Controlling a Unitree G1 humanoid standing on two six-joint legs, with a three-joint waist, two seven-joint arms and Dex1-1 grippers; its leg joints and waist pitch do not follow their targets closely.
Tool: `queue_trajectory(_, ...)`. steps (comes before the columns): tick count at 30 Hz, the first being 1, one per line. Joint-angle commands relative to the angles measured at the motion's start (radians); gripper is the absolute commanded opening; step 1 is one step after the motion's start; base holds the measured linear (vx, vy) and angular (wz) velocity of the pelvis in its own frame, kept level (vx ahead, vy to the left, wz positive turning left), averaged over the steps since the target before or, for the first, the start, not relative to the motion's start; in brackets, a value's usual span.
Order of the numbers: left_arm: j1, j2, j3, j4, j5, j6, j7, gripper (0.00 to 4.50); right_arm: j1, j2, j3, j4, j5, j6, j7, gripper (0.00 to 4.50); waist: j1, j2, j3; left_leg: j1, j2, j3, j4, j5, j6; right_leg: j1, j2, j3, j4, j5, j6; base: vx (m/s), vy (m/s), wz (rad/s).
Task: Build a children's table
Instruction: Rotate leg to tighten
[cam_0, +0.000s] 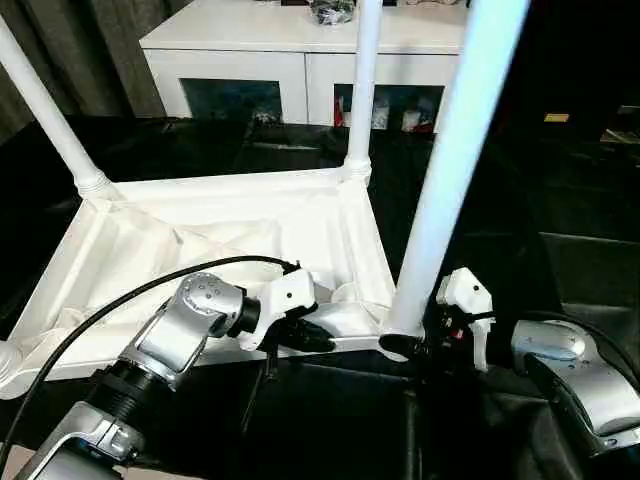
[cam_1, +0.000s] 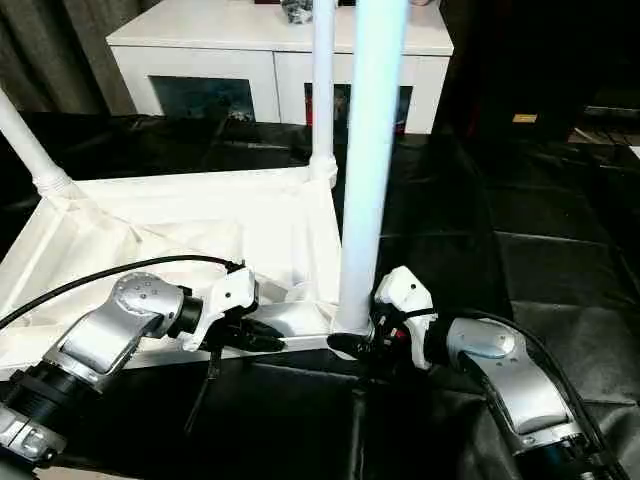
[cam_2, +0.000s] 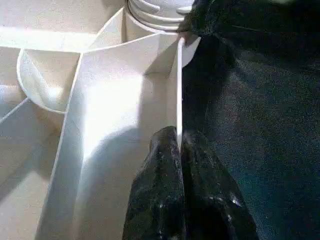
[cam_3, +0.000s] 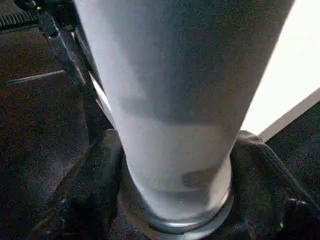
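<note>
The white tabletop (cam_0: 250, 215) lies upside down on a black padded surface, ribbed underside up. Two white legs stand in its far corners, one at the left (cam_0: 50, 110) and one at the right (cam_0: 362, 80). A third leg (cam_0: 450, 170) stands upright at the near right corner. My right gripper (cam_0: 415, 345) is shut on its base, a finger (cam_3: 90, 200) on each side of the tube. My left gripper (cam_0: 305, 335) is shut on the tabletop's thin near rim (cam_2: 178, 90), just left of that corner.
A white cabinet (cam_0: 290, 40) with glass-fronted shelves stands behind the tabletop. A black cable (cam_0: 120, 300) arcs over my left forearm. The black padded surface (cam_0: 560, 250) stretches to the right of the tabletop.
</note>
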Motion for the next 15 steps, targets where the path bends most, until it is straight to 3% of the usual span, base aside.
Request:
queue_trajectory(1,0.018,0.009,-0.038,0.002,0.005,0.011,-0.036,0.00,-0.007,-0.013,0.005,0.010,-0.003,0.012,0.012,2.81,0.001,-0.013,-0.049,0.005,0.053,-0.016,-0.068,-0.097,0.110,0.048,-0.054,0.041,-0.048,0.011,-0.296,0.000,0.000,0.00)
queue_trajectory(10,0.016,0.003,-0.035,0.007,0.007,0.018,-0.027,0.00,-0.025,0.023,-0.012,0.063,-0.043,0.018,-0.073,2.66,0.000,-0.013,-0.049,0.004,0.052,-0.016,-0.067,-0.104,0.106,0.047,-0.053,0.041,-0.049,-0.013,-0.297,0.000,0.000,0.00)
queue_trajectory(14,0.003,-0.045,-0.010,0.044,0.022,0.039,0.068,0.00,-0.069,0.141,-0.083,0.155,-0.059,0.056,-0.295,2.66,-0.016,-0.012,-0.041,0.004,0.049,-0.020,-0.078,-0.195,0.037,0.044,-0.053,0.040,-0.063,-0.171,-0.264,0.000,0.000,0.00)
queue_trajectory(15,-0.016,-0.089,0.010,0.087,0.046,0.051,0.168,0.00,-0.087,0.211,-0.129,0.190,-0.044,0.089,-0.408,2.66,-0.018,-0.013,-0.042,0.006,0.049,-0.021,-0.079,-0.206,0.027,0.044,-0.053,0.040,-0.064,-0.183,-0.259,0.000,0.000,0.00)
